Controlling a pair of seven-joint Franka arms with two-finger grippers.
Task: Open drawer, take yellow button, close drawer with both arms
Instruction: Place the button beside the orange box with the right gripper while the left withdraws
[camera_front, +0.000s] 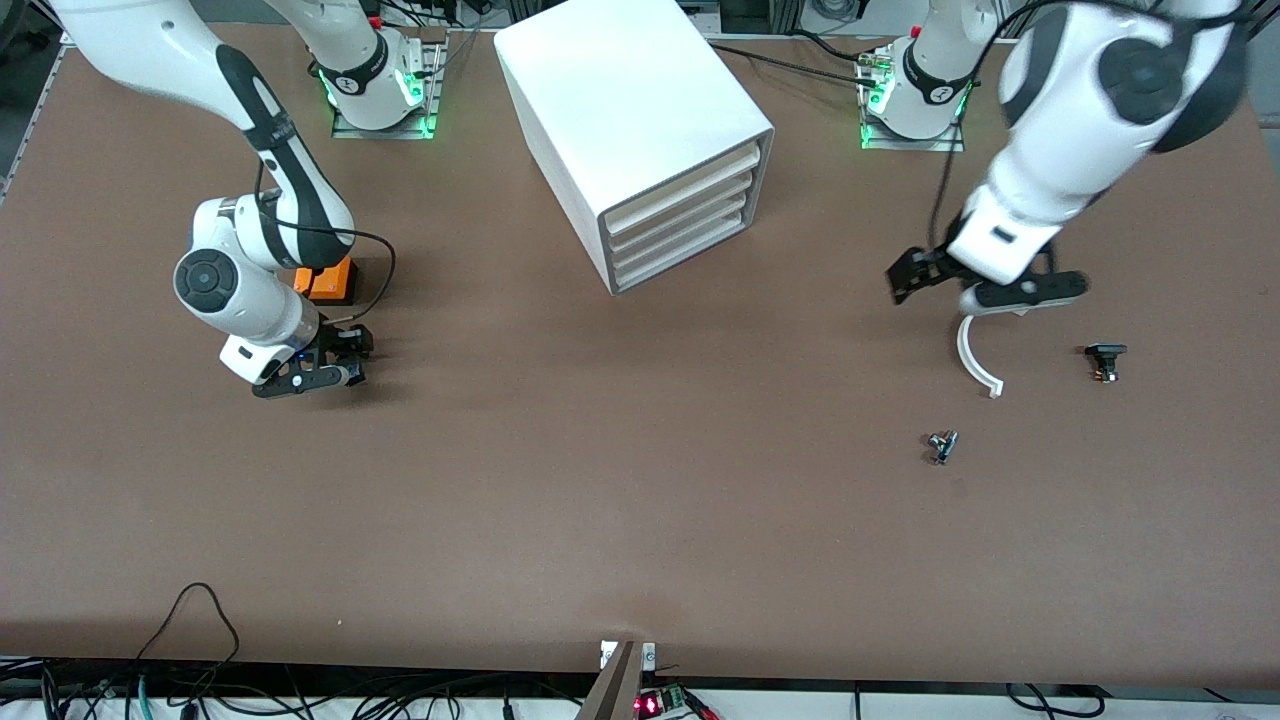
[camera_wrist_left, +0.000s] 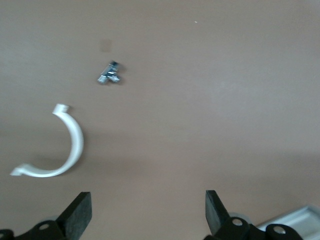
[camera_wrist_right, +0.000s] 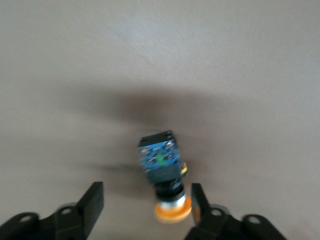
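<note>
The white cabinet (camera_front: 630, 90) stands at the robots' edge of the table with its four tray drawers (camera_front: 690, 215) all shut. The button (camera_wrist_right: 162, 172), orange cap on a black-and-blue body, lies on the table between the fingers of my right gripper (camera_wrist_right: 146, 195), its cap close to one finger (camera_wrist_right: 197, 202). That gripper is open. In the front view my right gripper (camera_front: 320, 365) is low over the table beside an orange cube (camera_front: 328, 280), and the button is hidden under it. My left gripper (camera_front: 1020, 293) (camera_wrist_left: 148, 200) is open and empty over bare table.
A white curved strip (camera_front: 975, 360) (camera_wrist_left: 65, 150) lies just below my left gripper. A small metal part (camera_front: 941, 446) (camera_wrist_left: 109, 74) lies nearer the front camera. A small dark part (camera_front: 1105, 360) lies toward the left arm's end of the table.
</note>
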